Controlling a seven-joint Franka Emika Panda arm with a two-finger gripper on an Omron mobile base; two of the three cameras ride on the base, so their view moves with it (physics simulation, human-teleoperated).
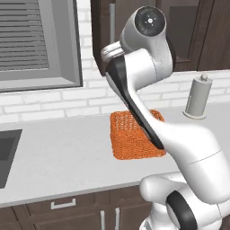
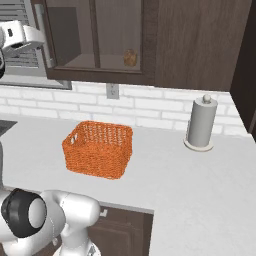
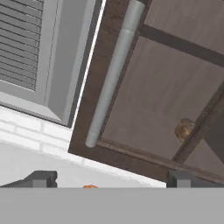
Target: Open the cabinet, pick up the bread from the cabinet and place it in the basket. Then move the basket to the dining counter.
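The cabinet (image 2: 150, 45) is a dark brown wall unit with glass-paned doors, and its doors are shut. In the hand view its long silver handle (image 3: 114, 72) runs slantwise just ahead of my gripper (image 3: 111, 179), which is open with nothing between its fingertips (image 3: 41, 178). The bread (image 3: 184, 129) is a small brown lump behind the glass, also seen on the cabinet shelf as the bread (image 2: 130, 57). The orange wicker basket (image 1: 134, 134) stands empty on the pale worktop below, seen from the other side as the basket (image 2: 98, 148). The dining counter is out of view.
A grey paper-towel holder (image 2: 201, 122) stands on the worktop right of the basket. A sink (image 1: 6, 152) lies at the far left. A window with grey blinds (image 1: 36, 40) is left of the cabinet. Low brown drawers (image 1: 63, 206) run under the worktop.
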